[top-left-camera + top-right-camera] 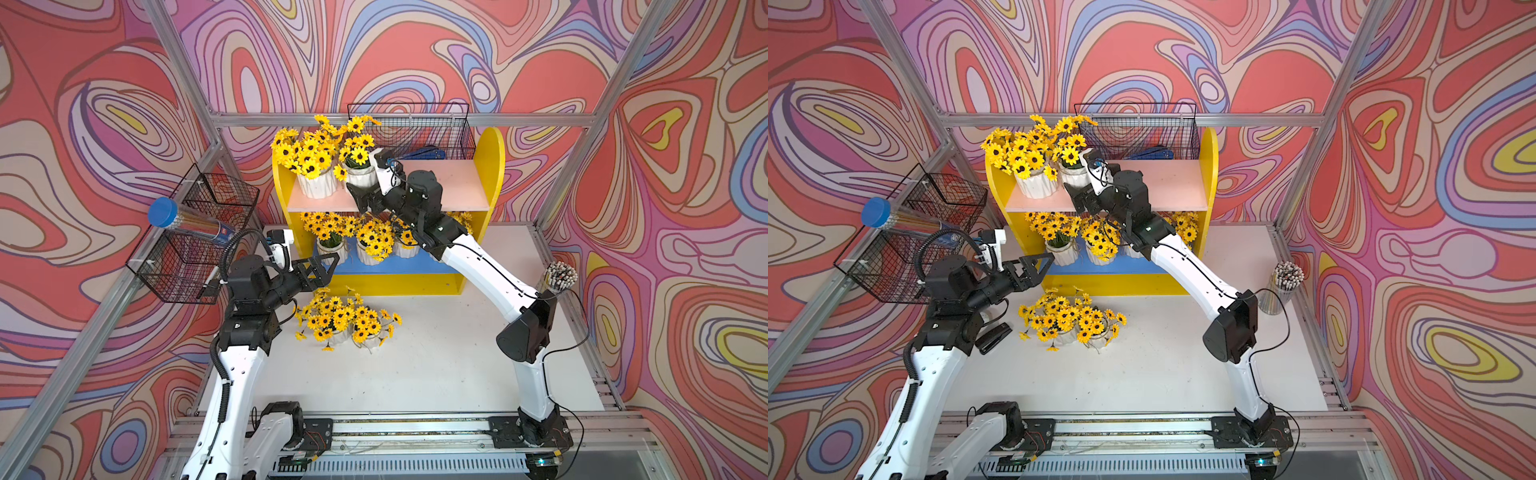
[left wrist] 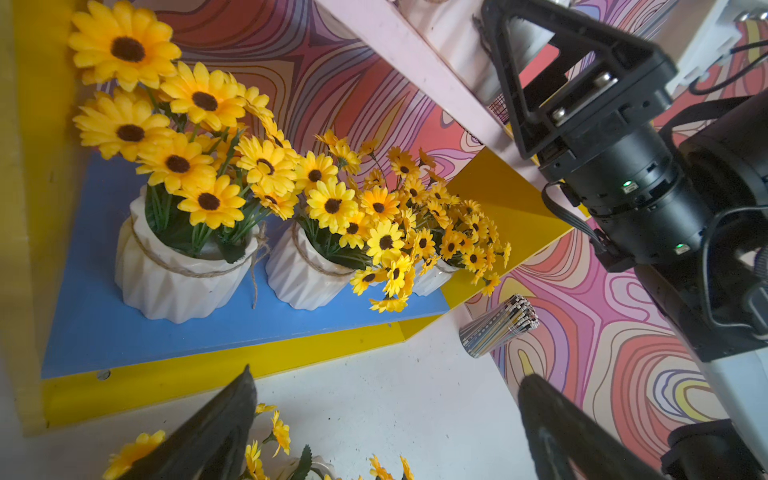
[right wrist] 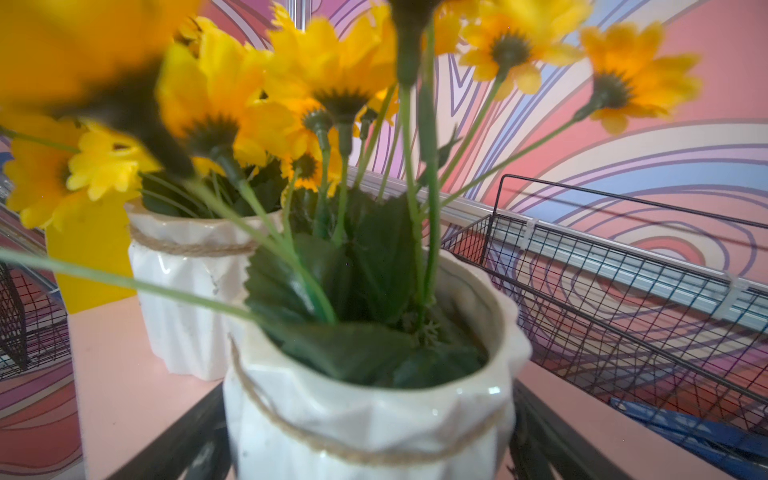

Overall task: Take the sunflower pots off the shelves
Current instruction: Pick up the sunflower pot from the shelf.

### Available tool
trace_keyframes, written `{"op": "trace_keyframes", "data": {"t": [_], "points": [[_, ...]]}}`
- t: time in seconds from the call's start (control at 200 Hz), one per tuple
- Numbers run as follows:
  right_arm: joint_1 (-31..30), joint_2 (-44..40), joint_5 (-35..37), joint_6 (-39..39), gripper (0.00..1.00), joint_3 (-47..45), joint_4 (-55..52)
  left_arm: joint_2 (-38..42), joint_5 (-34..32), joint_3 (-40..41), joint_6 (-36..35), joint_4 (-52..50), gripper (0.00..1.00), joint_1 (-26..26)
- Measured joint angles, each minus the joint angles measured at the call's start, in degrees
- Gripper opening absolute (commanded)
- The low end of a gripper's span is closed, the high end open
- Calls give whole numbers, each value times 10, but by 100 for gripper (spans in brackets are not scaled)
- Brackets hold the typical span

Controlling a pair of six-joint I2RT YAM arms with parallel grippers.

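On the near white tabletop [image 1: 436, 357], two sunflower pots [image 1: 345, 328] stand together just in front of the shelves [image 1: 492, 166], so the job looks partly done. Just beyond them and to the left hovers the left end effector [image 1: 328, 270], released and empty, aimed at the left end of the blue lower board [image 1: 399, 266]. The left wrist view shows three pots in a row on that board, the leftmost pot [image 2: 178, 274] closest to it.

Farther back and higher, the right end effector [image 1: 362, 195] reaches onto the pink upper board [image 1: 457, 183]. Its jaws are spread wide on either side of the right-hand pot [image 3: 365, 415], which stands upright on the board just right of a second upper pot [image 1: 318, 185].

The step in hand appears to be the grasp of that right-hand pot. The next move would call for closing on its ribbed wall, then lifting it clear of its neighbour's blossoms before drawing it nearward.

Whether the fingers [image 3: 187, 436] touch the pot cannot be told, since the frame edge cuts them off. The nearest flowers in that wrist view are blurred. A further bunch [image 1: 462, 218] shows at the right end of the lower board, its pot hidden behind the right arm. Something blue lies in the far wire basket [image 1: 415, 129], unidentifiable.
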State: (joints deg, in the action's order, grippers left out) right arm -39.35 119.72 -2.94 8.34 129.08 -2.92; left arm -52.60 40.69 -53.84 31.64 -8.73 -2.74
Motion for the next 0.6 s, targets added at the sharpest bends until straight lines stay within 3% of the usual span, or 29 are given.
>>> {"op": "trace_keyframes", "data": {"t": [0.601], "points": [[24,29,-66,-51,98,99,-3,0,10,1,4,9,100,-4]]}}
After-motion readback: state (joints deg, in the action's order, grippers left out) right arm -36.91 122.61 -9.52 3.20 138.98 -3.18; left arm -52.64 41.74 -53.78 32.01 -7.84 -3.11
